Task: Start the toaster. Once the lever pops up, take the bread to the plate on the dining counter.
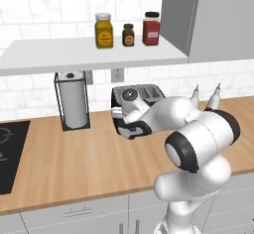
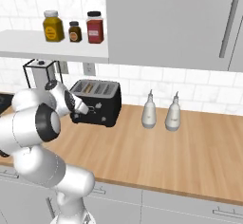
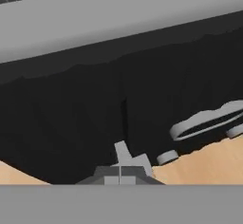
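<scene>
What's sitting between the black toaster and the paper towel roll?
Nothing: bare wooden counter lies between the toaster and the paper towel roll, as the left base view shows.

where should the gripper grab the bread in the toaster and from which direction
Grip the bread by its top edge, coming straight down from above. It stands upright in a slot of the toaster with just that edge visible, so its faces look walled in.

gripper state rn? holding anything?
Gripper: shut, nothing between the fingers, tips pressed up against the front of the black toaster, low down by a small lever.
</scene>
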